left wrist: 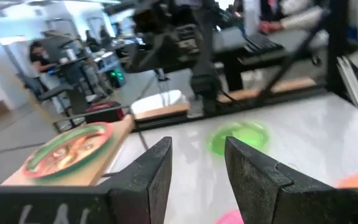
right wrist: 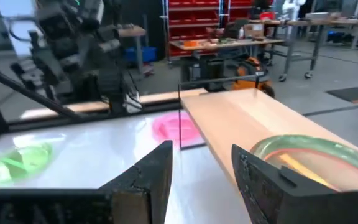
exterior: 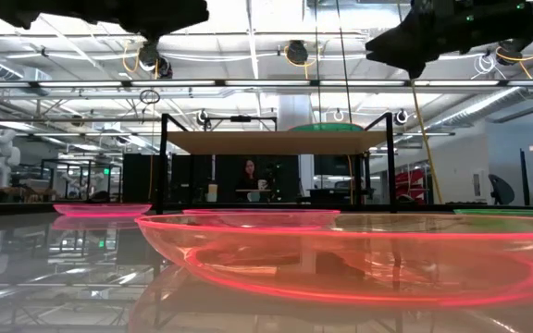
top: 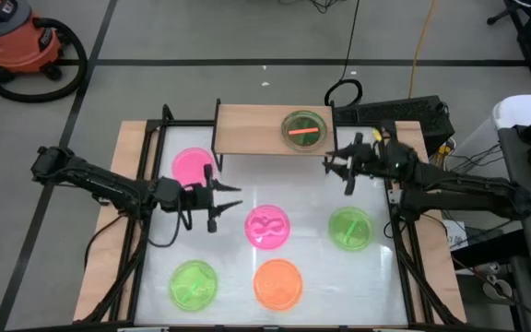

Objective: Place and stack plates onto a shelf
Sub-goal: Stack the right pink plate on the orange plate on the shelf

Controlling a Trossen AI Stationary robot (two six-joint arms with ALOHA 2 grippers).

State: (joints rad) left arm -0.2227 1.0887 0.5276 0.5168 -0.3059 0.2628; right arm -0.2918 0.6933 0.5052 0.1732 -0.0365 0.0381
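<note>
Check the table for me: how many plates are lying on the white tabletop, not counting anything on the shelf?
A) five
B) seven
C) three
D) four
A: the high view shows five on the tabletop: two pink plates, two green plates and an orange plate; only the shelf carries the green stack.

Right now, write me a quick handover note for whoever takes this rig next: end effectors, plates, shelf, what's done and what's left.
Left end effector: open, empty, above the table between the pink plate by the shelf and the centre pink plate.
Right end effector: open, empty, beside the shelf's right end.
Shelf: at the table's far edge, holding a small plate stack, green on top with orange showing through; the count is unclear.
Still on the table: those two pink plates, the green plate on the right, the near-left green plate and the orange plate.
Left to do: move these five to the shelf and stack them.
</note>
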